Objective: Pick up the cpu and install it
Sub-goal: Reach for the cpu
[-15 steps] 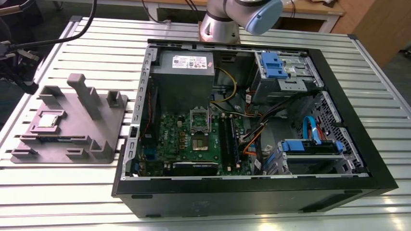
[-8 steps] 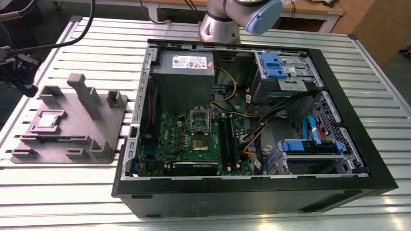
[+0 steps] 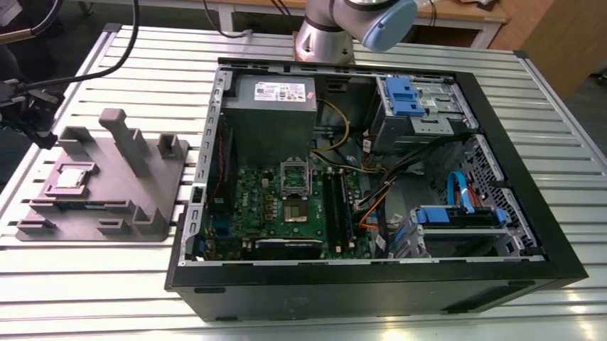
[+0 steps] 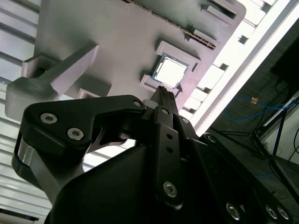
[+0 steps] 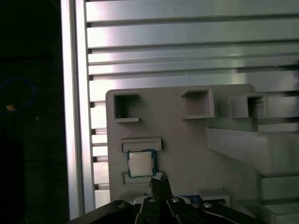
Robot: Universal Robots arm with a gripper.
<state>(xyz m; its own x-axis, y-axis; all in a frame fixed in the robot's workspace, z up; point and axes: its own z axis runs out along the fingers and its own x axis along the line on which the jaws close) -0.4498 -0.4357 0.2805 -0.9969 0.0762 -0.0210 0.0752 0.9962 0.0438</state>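
The cpu [image 3: 74, 176] is a small square chip with a silvery top. It lies flat in a recess of the grey plastic tray [image 3: 152, 206] at the exterior view's left. In both wrist views the cpu [image 4: 170, 72] [image 5: 141, 163] sits just beyond my fingertips, untouched. My gripper [image 3: 40, 135] hovers above the tray's far left corner, a little off the chip. Its black fingers [image 4: 162, 95] meet at the tips with nothing between them, so the gripper [image 5: 159, 183] is shut and empty. The empty socket [image 3: 294, 177] lies on the green motherboard inside the open computer case.
The open black computer case [image 3: 531, 185] takes up the middle and right of the slatted metal table [image 3: 114, 284], with cables, blue drive bays and long black memory sticks [image 3: 337, 206] inside. Tall grey posts [image 3: 128, 138] rise from the tray beside the cpu. The table edge runs close to the tray.
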